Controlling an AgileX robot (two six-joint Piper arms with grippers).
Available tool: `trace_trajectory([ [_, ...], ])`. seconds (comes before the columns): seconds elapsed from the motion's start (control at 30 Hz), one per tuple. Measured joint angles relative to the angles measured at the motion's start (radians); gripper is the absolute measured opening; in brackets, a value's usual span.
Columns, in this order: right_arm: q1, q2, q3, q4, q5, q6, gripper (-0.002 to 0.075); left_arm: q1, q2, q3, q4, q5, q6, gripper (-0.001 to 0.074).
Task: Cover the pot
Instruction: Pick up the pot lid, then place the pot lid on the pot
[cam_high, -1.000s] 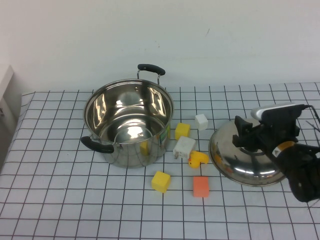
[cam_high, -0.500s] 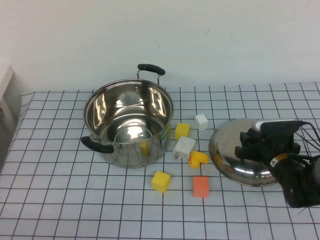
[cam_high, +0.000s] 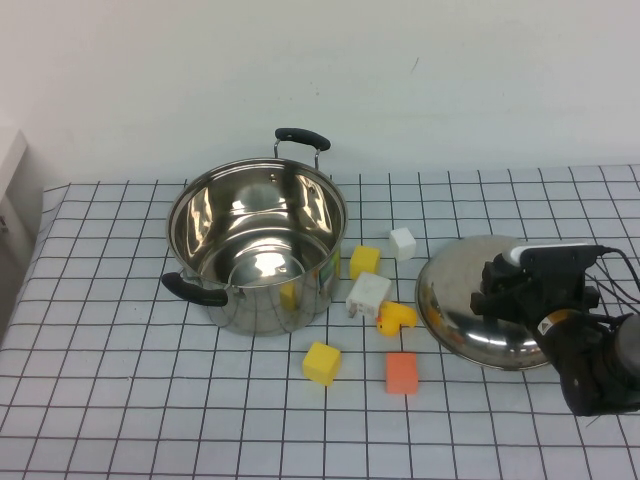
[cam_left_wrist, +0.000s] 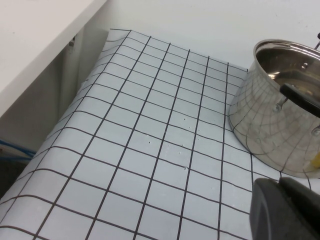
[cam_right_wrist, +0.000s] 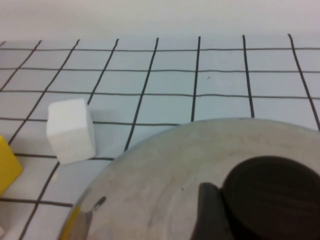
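Note:
The large shiny steel pot (cam_high: 255, 215) with two black loop handles stands open at the table's middle left; it also shows in the left wrist view (cam_left_wrist: 270, 115). The domed steel lid (cam_high: 455, 300) lies on the table to the pot's right. My right gripper (cam_high: 507, 290) sits low over the lid (cam_right_wrist: 160, 185), one finger (cam_right_wrist: 210, 212) pressed against its black knob (cam_right_wrist: 275, 192); the other finger is out of frame. My left gripper (cam_left_wrist: 282, 200) is shut and empty, left of the pot and outside the high view.
Small blocks lie between pot and lid: a yellow one (cam_high: 364, 261), two white ones (cam_high: 402, 243) (cam_high: 368, 294), a yellow toy (cam_high: 396, 318), an orange one (cam_high: 402, 372) and a yellow one (cam_high: 322, 362). A white ledge (cam_left_wrist: 40, 45) borders the table's left.
My right gripper has come down onto the lid and settled around its knob. The lid, pot and blocks have not moved.

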Motion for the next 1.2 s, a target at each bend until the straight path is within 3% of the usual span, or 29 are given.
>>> trace_trajectory([
  [0.13, 0.0, 0.003, -0.004, 0.0, -0.019, -0.005, 0.0441, 0.0, 0.0, 0.0, 0.0, 0.0, 0.0, -0.0003],
  [0.17, 0.0, 0.003, 0.0, 0.0, -0.034, -0.01, 0.0421, 0.0, 0.0, 0.0, 0.0, 0.0, 0.0, -0.0003],
  [0.2, 0.0, 0.003, 0.006, 0.0, -0.048, -0.013, 0.0346, 0.0, 0.0, 0.0, 0.0, 0.0, 0.0, -0.0003],
  [0.47, 0.0, -0.244, 0.184, 0.019, 0.0, -0.117, 0.0353, 0.0, 0.0, 0.0, 0.0, 0.0, 0.0, -0.0003],
  [0.7, 0.0, -0.64, 0.253, -0.004, 0.359, -0.166, 0.0353, 0.0, 0.0, 0.0, 0.0, 0.0, 0.0, -0.0003],
  [0.93, 0.031, -0.922, 0.125, -0.244, 0.774, -0.003, 0.0353, 0.0, 0.0, 0.0, 0.0, 0.0, 0.0, -0.0003],
  [1.2, 0.193, -0.846, -0.12, -0.398, 0.833, 0.136, 0.0353, 0.0, 0.0, 0.0, 0.0, 0.0, 0.0, -0.0003],
])
